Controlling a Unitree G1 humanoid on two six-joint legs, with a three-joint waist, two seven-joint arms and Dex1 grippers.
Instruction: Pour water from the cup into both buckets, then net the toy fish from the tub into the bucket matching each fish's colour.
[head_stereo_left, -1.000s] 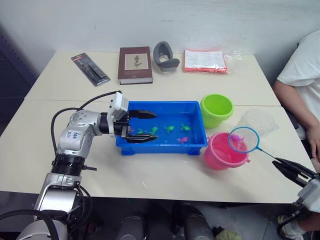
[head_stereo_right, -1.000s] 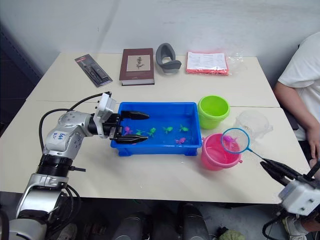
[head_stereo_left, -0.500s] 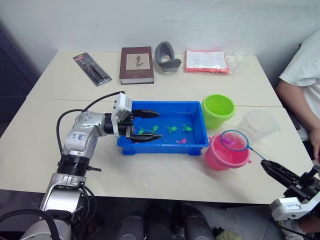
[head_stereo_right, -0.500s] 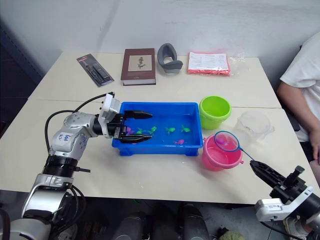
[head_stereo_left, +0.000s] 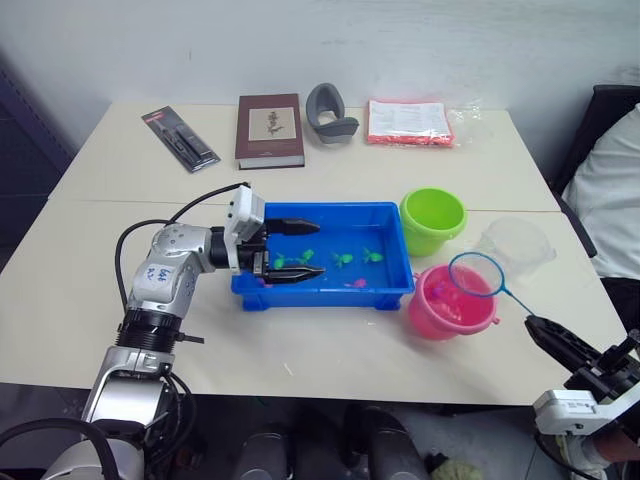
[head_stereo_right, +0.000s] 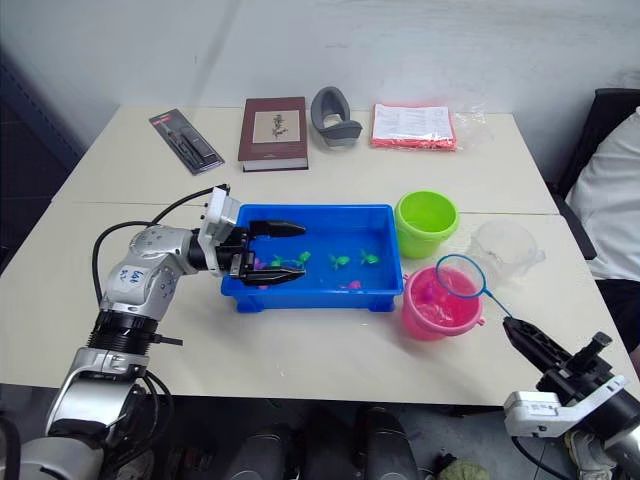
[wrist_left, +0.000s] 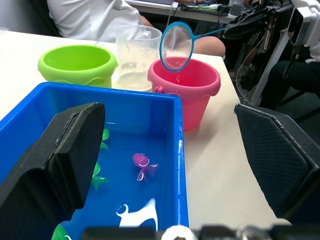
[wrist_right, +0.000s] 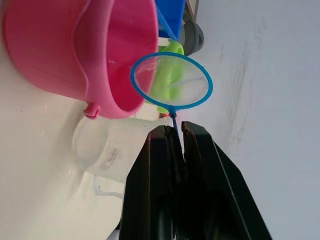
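While the right gripper (wrist_right: 176, 137) clamps the thin handle of the blue net (head_stereo_left: 476, 275) between closed fingers, the hoop sits over the far side of the pink bucket (head_stereo_left: 450, 302), which stands near the desk's right front edge. The mesh looks empty, so the hold probably serves to drop a catch into that bucket; this is a judgement. The net is held from far out on its handle, which keeps the gripper clear of the bucket rim.

The left gripper (head_stereo_left: 292, 250) has its jaws wide apart and grasps nothing. One finger lies over the water and the other over the near-left rim of the tub (head_stereo_left: 396, 218), both held well above the tub without touching it. The tub sits at the desk's centre and holds several toy fish (head_stereo_left: 343, 258), green ones and a magenta one (wrist_left: 142, 163).

The green bucket (head_stereo_left: 432, 219) stands just beside the tub's far right corner, with the cup (head_stereo_left: 516, 243) to its right, close behind the pink bucket.

The desk (head_stereo_left: 110, 300) is a pale, matt top formed of two joined panels. Along its far edge lie a packaged tool (head_stereo_left: 180, 139), a brown book (head_stereo_left: 270, 130), a grey holder (head_stereo_left: 330, 112) and a bagged red pack (head_stereo_left: 410, 122). A plain white wall stands behind, and a person in white (head_stereo_left: 620, 205) sits at the right edge.
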